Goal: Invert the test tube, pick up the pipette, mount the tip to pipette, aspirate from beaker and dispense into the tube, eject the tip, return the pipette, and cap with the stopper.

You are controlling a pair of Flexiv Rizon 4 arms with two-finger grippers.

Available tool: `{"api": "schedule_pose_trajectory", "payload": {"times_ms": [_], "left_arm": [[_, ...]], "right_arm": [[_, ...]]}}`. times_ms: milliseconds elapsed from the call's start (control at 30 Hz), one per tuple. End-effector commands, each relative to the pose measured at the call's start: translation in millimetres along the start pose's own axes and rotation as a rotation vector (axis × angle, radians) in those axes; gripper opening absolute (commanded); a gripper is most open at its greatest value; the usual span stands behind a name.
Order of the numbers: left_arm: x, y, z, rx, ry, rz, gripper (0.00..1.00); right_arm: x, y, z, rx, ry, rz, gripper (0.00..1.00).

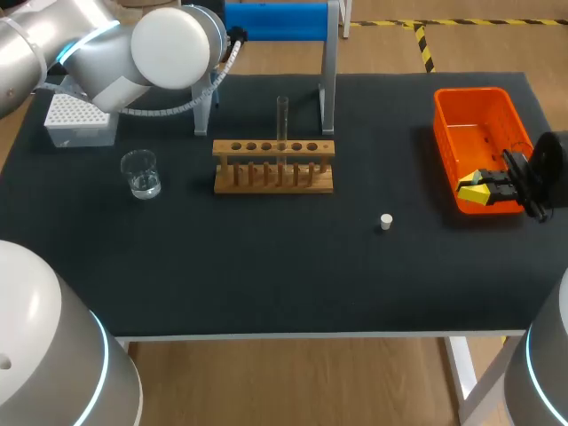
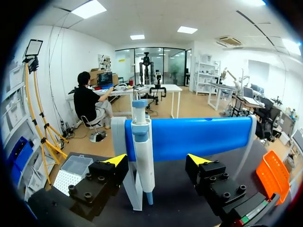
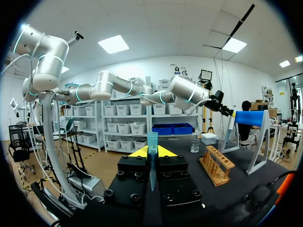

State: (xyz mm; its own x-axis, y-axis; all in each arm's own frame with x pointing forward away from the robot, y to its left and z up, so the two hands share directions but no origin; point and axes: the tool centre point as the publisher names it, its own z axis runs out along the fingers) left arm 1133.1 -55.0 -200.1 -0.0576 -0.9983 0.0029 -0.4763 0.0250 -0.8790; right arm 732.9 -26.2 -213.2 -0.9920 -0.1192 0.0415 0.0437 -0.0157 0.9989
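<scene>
My left gripper (image 2: 156, 161) is open at the pipette stand (image 2: 199, 136), a blue bar on grey legs. The white and blue pipette (image 2: 143, 156) hangs from it between the fingers, close to one fingertip (image 2: 116, 160) and well apart from the other. In the head view my left arm (image 1: 169, 44) hides that gripper. The glass test tube (image 1: 282, 115) stands upright in the wooden rack (image 1: 273, 166). Left of the rack sits the beaker (image 1: 140, 173), with the white tip box (image 1: 75, 120) behind it. The white stopper (image 1: 385, 222) lies on the mat. My right gripper (image 1: 484, 188) is shut over the orange bin (image 1: 479, 115); a thin bluish strip shows between its tips (image 3: 151, 151).
The black mat (image 1: 266, 266) covers the table. The stand's grey legs (image 1: 328, 84) rise just behind the rack. In the right wrist view the rack (image 3: 217, 163), beaker (image 3: 194, 145) and my left arm (image 3: 189, 94) lie ahead of the right gripper.
</scene>
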Motion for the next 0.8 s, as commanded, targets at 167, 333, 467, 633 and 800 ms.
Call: {"api": "schedule_pose_trajectory", "payload": {"times_ms": [167,333,467,633,800], "left_arm": [[0.0,-2.5,9,-0.007,-0.004,0.005,0.81],[-2.2,-5.1,12,-0.005,-0.010,0.001,0.78],[-4.2,-7.6,14,-0.001,-0.017,0.000,0.78],[-6.4,-10.6,15,0.009,-0.019,0.003,0.71],[-7.6,-11.4,17,0.007,-0.024,0.002,0.61]], "right_arm": [[1,0,-1,0.000,0.001,-0.001,0.00],[1,0,-1,0.000,0.001,-0.001,0.00],[1,0,-1,0.000,0.001,-0.001,0.00],[1,0,-1,0.000,0.001,-0.001,0.00],[1,0,-1,0.000,0.001,-0.001,0.00]]}}
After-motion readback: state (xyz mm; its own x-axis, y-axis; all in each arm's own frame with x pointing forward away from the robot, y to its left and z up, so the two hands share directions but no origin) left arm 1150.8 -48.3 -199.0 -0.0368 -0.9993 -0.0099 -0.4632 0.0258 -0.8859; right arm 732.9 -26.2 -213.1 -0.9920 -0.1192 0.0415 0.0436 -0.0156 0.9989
